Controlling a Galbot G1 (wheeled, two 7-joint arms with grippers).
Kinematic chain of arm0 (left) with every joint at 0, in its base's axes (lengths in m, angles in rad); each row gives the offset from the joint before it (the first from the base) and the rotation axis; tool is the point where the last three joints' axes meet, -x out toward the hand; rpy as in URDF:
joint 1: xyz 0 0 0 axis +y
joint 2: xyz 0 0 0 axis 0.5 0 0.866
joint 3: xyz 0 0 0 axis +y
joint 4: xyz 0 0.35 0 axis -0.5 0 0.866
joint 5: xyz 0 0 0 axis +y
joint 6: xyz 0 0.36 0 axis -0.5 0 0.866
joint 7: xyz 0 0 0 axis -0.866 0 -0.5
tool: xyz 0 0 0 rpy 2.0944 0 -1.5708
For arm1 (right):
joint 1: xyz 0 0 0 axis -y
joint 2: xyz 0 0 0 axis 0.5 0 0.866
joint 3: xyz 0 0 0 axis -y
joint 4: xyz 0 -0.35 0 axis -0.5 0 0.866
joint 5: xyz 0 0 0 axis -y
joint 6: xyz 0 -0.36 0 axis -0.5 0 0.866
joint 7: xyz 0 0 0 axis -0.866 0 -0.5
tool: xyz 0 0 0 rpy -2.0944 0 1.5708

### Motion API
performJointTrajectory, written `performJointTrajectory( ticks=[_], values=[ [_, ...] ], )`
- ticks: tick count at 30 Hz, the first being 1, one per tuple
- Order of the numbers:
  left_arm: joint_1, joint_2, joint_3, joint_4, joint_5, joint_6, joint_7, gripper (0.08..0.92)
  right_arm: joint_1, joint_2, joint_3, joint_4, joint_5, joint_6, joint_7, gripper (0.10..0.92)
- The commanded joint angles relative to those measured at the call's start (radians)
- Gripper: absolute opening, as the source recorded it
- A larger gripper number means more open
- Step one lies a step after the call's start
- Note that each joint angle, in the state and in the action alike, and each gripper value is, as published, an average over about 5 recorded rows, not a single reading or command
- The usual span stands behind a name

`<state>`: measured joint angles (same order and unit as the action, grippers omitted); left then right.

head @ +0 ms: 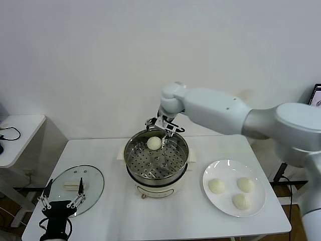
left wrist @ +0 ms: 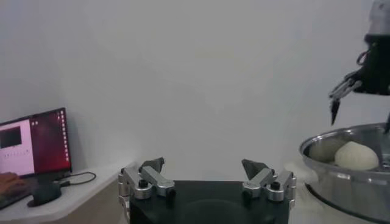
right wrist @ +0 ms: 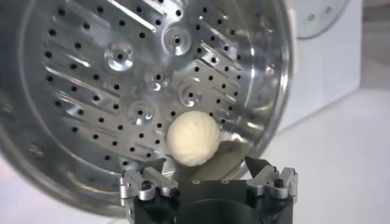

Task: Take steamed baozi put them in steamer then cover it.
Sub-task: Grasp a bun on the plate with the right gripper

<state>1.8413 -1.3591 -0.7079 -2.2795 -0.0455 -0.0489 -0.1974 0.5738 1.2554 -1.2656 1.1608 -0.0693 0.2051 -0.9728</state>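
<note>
One baozi (head: pixel 154 143) sits in the steamer (head: pixel 181 159) under the right gripper (head: pixel 163 126), jaws spread, while three wait on the plate (head: pixel 224 171) and the cover (head: pixel 93 187) lies aside.

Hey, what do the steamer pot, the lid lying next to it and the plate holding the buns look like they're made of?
Steamer: looks like polished stainless steel, mirror-bright, with a perforated tray, on a cream base that is probably plastic.
Lid: apparently clear glass, since the table shows through, with a thin metal-looking rim and a cream handle.
Plate: glossy white, likely ceramic or melamine; its look leaves that open.
</note>
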Motion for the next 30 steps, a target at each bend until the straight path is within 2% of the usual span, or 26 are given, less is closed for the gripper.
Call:
performJointTrajectory(
  ticks=[1, 8, 15, 22, 30],
  values=[
    [-0.001, 0.007, 0.007, -0.012, -0.004, 0.034, -0.002, 0.823, 0.124, -0.269, -0.028, 0.309, 0.236, -0.347, -0.056, 0.823],
    [-0.015, 0.016, 0.029, -0.033, 0.0, 0.1, -0.014, 0.823, 0.184, -0.547, -0.07, 0.503, 0.248, -0.484, -0.063, 0.823],
    [-0.018, 0.03, 0.039, -0.028, 0.009, 0.109, -0.015, 0.823, 0.123, -0.792, -0.085, 0.614, 0.214, -0.551, -0.03, 0.823],
    [-0.018, 0.032, 0.045, -0.035, 0.019, 0.108, -0.007, 0.823, -0.06, -0.866, -0.047, 0.635, 0.13, -0.561, -0.005, 0.823],
    [-0.024, 0.031, 0.044, -0.025, 0.026, 0.108, -0.004, 0.823, -0.322, -0.832, 0.11, 0.574, 0.077, -0.553, 0.01, 0.823]
  ],
)
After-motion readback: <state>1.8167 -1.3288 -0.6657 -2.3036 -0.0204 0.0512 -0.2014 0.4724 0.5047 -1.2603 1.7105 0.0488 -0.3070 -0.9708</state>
